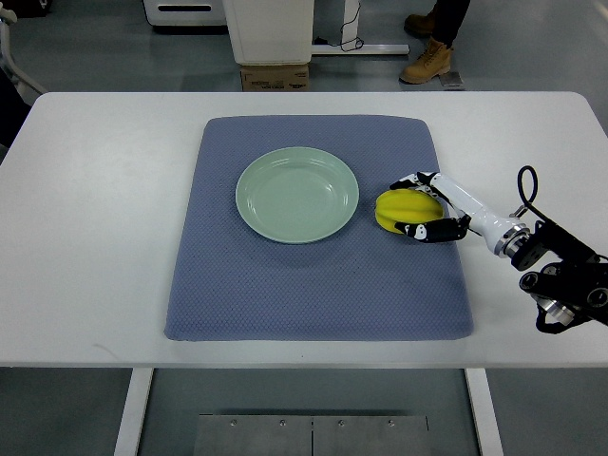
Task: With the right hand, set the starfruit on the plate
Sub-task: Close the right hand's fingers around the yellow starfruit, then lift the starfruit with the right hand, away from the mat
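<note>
— Yellow item, one: starfruit (401, 209), ridged and glossy, lying on the blue mat (285, 294) just right of the plate (261, 220). Do you log the same from your seat?

— I do. From my console it sits near the plate's right rim, but fruit and rim do not touch. It rests on the mat, not on the plate.

— Robot hand, right (425, 204): status?

— Arm enters from the right edge of the top view. White palm, black-tipped fingers (414, 230) curled around the starfruit's right side, one set above it and one below. I read it as clamped on the fruit.

— Containers?

— One entry: pale green round plate, shallow, centred on the upper half of the mat. I see nothing in it.

— Supporting items?

— Blue textured mat, rectangular, lying flat on the white surface (85, 237). Beyond the far edge I note a person's tan boots (427, 62) on the floor and a cardboard box (274, 78).
</note>
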{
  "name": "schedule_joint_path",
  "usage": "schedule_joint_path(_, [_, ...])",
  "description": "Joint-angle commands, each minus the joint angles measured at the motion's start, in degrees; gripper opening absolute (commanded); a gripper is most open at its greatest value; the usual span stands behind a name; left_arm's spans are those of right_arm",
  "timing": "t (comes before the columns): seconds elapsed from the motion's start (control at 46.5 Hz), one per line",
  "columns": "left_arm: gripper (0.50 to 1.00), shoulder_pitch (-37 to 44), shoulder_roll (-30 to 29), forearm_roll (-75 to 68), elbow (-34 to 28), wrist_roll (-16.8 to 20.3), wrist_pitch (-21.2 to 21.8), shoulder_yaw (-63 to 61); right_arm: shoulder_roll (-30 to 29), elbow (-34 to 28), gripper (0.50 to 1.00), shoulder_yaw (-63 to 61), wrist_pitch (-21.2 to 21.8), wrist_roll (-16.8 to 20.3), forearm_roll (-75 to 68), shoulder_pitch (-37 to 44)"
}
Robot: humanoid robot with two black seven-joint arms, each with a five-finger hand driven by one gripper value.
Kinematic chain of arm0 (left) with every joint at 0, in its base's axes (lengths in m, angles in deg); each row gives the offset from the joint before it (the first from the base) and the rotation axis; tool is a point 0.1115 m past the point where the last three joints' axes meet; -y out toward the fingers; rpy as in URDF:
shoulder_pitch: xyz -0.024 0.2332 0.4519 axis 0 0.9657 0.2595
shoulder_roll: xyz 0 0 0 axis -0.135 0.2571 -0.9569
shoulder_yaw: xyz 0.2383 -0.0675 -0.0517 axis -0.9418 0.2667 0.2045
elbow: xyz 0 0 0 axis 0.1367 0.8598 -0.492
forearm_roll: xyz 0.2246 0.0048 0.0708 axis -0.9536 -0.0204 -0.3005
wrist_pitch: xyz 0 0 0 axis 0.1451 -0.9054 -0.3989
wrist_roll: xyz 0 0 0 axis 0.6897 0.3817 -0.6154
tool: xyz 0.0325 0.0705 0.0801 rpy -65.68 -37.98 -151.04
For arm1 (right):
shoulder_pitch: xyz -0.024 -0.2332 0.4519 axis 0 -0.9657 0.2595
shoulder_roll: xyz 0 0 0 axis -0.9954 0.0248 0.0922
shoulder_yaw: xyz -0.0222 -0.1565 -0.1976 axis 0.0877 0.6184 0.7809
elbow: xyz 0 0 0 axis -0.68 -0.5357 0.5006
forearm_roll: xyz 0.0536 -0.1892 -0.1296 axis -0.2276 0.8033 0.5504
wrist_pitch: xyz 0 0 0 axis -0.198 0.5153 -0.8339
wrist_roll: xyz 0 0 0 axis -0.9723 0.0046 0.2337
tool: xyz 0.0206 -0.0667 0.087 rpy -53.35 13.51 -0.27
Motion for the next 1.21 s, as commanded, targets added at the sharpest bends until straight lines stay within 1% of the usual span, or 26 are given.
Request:
schedule_joint_path(0.0, [1.000, 0.00, 0.00, 0.00, 0.00, 0.00, 0.01, 0.00, 0.00, 0.01, 0.500, 0.25, 0.23, 0.04, 0.00, 0.23])
schedule_joint_path(0.387, [1.000, 0.00, 0.00, 0.00, 0.00, -0.09, 0.01, 0.00, 0.27, -0.52, 0.500, 0.78, 1.20, -0.49, -4.48, 2.87])
schedule_joint_path(0.517, [1.000, 0.00, 0.00, 0.00, 0.00, 0.00, 0.01, 0.00, 0.79, -0.61, 0.500, 0.17, 2.95, -0.58, -6.33, 4.18])
schedule_joint_path(0.603, [1.000, 0.00, 0.00, 0.00, 0.00, 0.00, 0.01, 0.00, 2.28, -0.43, 0.500, -1.59, 5.24, -0.66, -7.47, 4.80])
schedule_joint_path(0.753, [1.000, 0.00, 0.00, 0.00, 0.00, 0.00, 0.01, 0.00, 6.24, 0.44, 0.500, -4.75, 10.69, -0.58, -7.83, 6.38])
schedule_joint_path(0.839, [1.000, 0.00, 0.00, 0.00, 0.00, 0.00, 0.01, 0.00, 7.30, 2.81, 0.500, -5.99, 13.32, -0.58, -7.83, 6.91])
schedule_joint_path(0.969, [1.000, 0.00, 0.00, 0.00, 0.00, 0.00, 0.01, 0.00, 7.47, 8.26, 0.500, -6.60, 18.24, -0.58, -7.83, 8.23])
schedule_joint_path(1.055, [1.000, 0.00, 0.00, 0.00, 0.00, 0.00, 0.01, 0.00, 7.47, 9.76, 0.500, -7.13, 19.74, -0.58, -7.83, 8.40])
schedule_joint_path(1.184, [1.000, 0.00, 0.00, 0.00, 0.00, 0.00, 0.01, 0.09, 7.39, 9.67, 0.500, -8.54, 20.27, -0.40, -7.83, 8.40])
